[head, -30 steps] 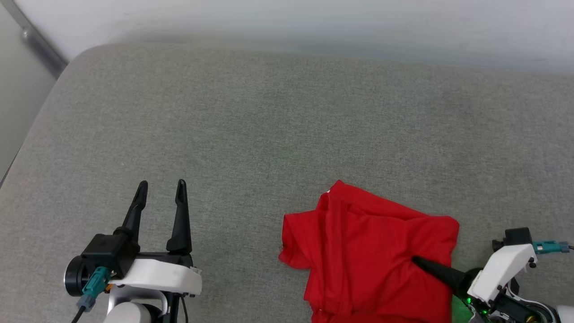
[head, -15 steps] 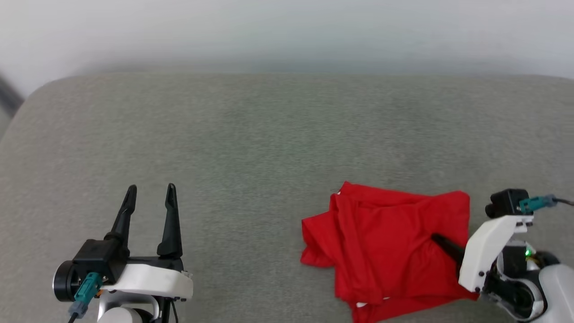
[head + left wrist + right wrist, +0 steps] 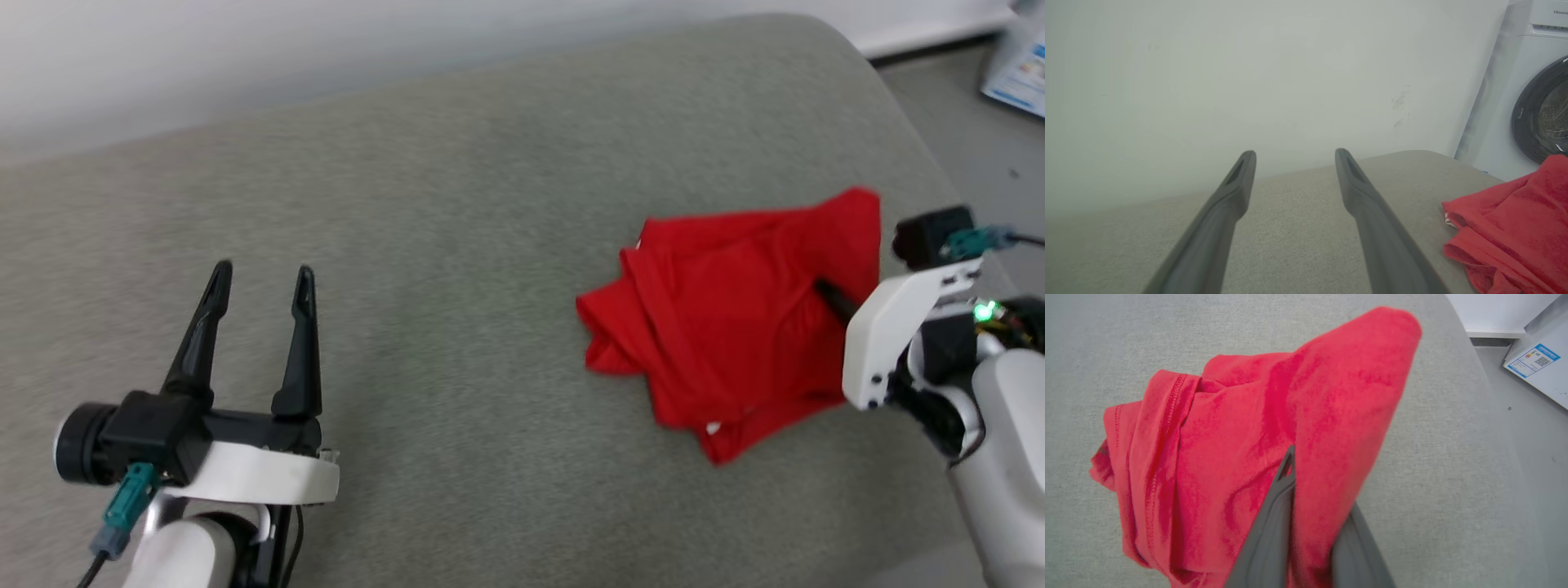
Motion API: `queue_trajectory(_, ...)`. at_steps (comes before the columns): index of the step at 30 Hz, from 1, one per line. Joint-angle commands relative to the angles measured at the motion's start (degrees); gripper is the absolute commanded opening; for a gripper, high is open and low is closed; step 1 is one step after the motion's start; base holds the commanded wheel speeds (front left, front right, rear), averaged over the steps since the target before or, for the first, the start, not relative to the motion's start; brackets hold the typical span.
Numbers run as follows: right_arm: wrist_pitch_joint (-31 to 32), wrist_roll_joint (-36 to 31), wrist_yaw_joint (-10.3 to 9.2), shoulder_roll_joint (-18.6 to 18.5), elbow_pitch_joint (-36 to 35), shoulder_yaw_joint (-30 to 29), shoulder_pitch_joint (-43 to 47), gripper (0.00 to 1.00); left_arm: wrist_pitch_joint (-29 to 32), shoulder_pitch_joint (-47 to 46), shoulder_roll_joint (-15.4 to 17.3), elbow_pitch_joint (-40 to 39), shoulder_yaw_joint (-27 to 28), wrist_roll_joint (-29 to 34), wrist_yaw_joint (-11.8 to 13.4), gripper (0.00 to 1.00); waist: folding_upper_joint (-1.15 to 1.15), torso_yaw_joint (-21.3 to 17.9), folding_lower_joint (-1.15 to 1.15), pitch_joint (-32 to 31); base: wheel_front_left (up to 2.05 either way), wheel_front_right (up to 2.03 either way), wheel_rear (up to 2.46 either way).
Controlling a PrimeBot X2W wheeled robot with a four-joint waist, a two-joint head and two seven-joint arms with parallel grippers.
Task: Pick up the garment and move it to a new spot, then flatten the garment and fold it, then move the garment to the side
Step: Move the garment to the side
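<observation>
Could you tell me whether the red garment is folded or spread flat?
Folded, loosely: the red garment sits in overlapping layers on the grey cushion, one edge pinched by the right gripper.

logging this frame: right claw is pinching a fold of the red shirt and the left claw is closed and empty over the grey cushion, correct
Not quite. The left claw is open, not closed: the left wrist view shows its fingers spread apart, empty, over the grey cushion. The right claw is pinching a fold of the red shirt.
</observation>
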Motion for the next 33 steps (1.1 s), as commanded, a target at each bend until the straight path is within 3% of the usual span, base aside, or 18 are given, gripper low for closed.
queue_trajectory(1,-1.6,-0.3,-0.05,0.1,0.8,-0.2,-2.2,0.00,0.6,-1.2,0.7,-0.9,-0.1,0.6,0.1,1.00,0.00,-7.6,0.00,6.4,0.00,0.00,0.00)
queue_trajectory(8,-12.0,-2.3,-0.05,0.4,9.0,-3.3,-12.1,0.00,5.6,-7.1,4.0,-6.3,-0.8,2.8,-1.1,1.00,0.00,-11.4,0.00,14.5,0.00,0.00,0.00)
queue_trajectory(20,-24.6,-9.4,-0.06,-5.3,23.8,-10.0,-23.7,0.00,11.9,-14.8,7.3,-12.8,-2.9,5.3,-3.4,1.00,0.00,-8.1,0.00,25.5,0.00,0.00,0.00)
queue_trajectory(21,-25.6,-10.0,-0.06,-5.3,25.3,-11.1,-24.4,0.24,12.1,-15.3,7.4,-13.0,-3.1,5.3,-3.6,1.00,0.00,-7.9,0.00,26.0,0.00,0.00,0.00)
queue_trajectory(22,-26.8,-11.3,-0.06,-5.5,26.7,-12.1,-25.0,0.83,12.3,-15.6,7.4,-13.2,-3.1,5.4,-3.6,1.00,0.00,-7.6,0.00,26.4,0.00,0.00,0.00)
queue_trajectory(23,-28.4,-12.5,-0.06,-5.5,27.8,-13.2,-25.8,1.00,12.5,-15.9,7.5,-13.3,-3.2,5.5,-3.6,1.00,0.00,-7.4,0.00,26.8,0.00,0.00,0.00)
queue_trajectory(33,-39.6,-22.2,-0.06,-4.1,36.2,-24.1,-27.0,1.00,11.1,-14.5,6.9,-11.7,-3.2,4.8,-2.8,1.00,0.00,-6.2,0.00,24.6,0.00,0.00,0.00)
